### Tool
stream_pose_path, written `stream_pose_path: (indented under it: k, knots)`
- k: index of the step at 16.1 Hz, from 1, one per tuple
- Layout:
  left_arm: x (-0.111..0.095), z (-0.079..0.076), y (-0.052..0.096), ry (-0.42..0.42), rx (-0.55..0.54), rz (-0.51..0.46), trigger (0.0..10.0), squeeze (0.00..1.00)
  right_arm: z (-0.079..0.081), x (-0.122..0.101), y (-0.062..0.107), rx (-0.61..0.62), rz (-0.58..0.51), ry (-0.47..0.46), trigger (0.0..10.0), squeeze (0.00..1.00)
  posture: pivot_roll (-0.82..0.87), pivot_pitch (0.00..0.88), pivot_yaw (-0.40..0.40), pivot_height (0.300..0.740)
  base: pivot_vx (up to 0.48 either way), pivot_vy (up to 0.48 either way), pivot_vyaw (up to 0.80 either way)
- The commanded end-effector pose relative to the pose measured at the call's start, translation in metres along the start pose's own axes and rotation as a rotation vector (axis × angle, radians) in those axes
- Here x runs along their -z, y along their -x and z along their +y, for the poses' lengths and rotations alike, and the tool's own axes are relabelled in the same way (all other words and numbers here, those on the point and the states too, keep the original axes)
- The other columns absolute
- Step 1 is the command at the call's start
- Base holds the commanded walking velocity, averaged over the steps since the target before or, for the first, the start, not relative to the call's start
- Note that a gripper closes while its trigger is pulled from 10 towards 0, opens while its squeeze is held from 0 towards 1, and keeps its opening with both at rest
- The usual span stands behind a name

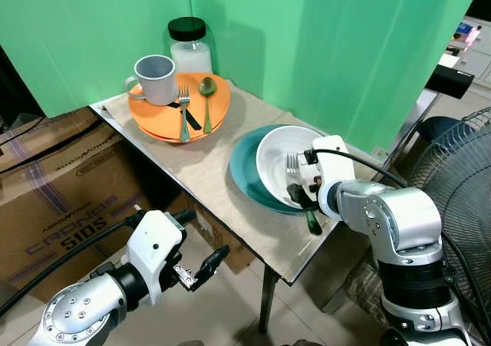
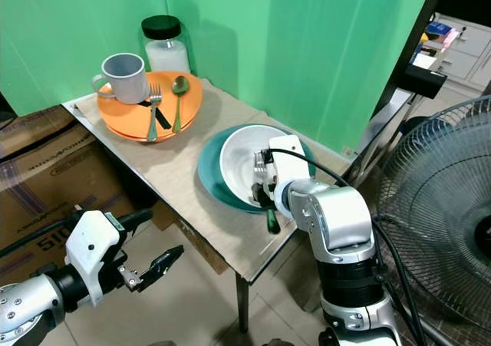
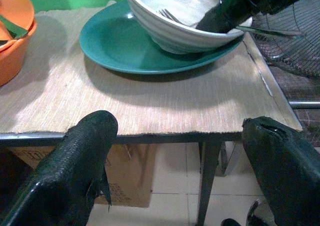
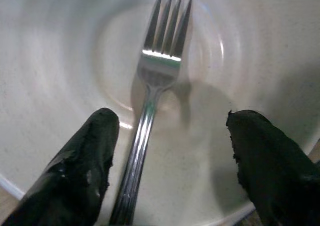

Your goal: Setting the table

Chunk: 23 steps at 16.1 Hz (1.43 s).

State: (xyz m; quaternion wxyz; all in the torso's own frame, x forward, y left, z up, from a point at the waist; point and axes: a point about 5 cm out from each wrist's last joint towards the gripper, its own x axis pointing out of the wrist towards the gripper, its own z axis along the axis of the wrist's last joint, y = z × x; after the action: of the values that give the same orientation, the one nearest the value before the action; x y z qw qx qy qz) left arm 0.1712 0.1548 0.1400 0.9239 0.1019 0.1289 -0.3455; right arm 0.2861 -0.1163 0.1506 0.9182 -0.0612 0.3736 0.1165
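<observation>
A fork (image 4: 152,93) lies in the white bowl (image 1: 278,156) on the teal plate (image 1: 244,169), tines pointing into the bowl's middle, handle toward the right claw (image 4: 170,166). That claw is wide open, holding nothing. The left claw (image 3: 175,161) hangs open beyond the table's edge, near a box (image 1: 61,200) reading "CRONOS 510S".

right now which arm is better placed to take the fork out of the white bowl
Right: its pincer is open inside the white bowl, straddling the fork. The left pincer hangs beyond the table edge.

Probably a makeshift test room: green backdrop (image 1: 322,47), cardboard boxes (image 1: 54,185) and a floor fan (image 2: 449,200) around the table (image 1: 222,185)
</observation>
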Motion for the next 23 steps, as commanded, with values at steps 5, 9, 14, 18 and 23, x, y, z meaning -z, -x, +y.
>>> stream_pose_path:
  k: [5,9,14,18,23]
  knots:
    - [0.002,-0.008,0.002,0.021,0.06,0.016,10.0,0.0,0.003,0.002,0.0,-0.026,0.03,0.008,0.0,0.0,0.07,0.0,0.002,0.74,0.0,0.0,0.0]
    - [0.002,-0.006,0.005,0.02,0.061,0.025,10.0,0.0,0.009,0.001,-0.001,-0.055,0.03,0.017,0.0,0.0,0.08,0.0,-0.004,0.74,0.0,0.0,0.0]
    - [0.003,-0.005,0.005,0.017,0.05,0.029,10.0,0.0,0.013,-0.001,-0.003,-0.078,0.029,0.029,0.0,0.0,0.08,0.0,-0.012,0.74,0.0,0.0,0.0]
    - [0.002,-0.004,0.005,0.011,0.041,0.026,10.0,0.0,0.015,-0.003,-0.004,-0.085,0.026,0.029,0.0,0.0,0.08,0.0,-0.014,0.74,0.0,0.0,0.0]
    - [0.003,-0.001,0.006,0.002,0.033,0.03,10.0,0.0,0.016,-0.009,-0.002,-0.089,-0.01,0.016,0.0,0.0,0.08,0.0,0.006,0.74,0.0,0.0,0.0]
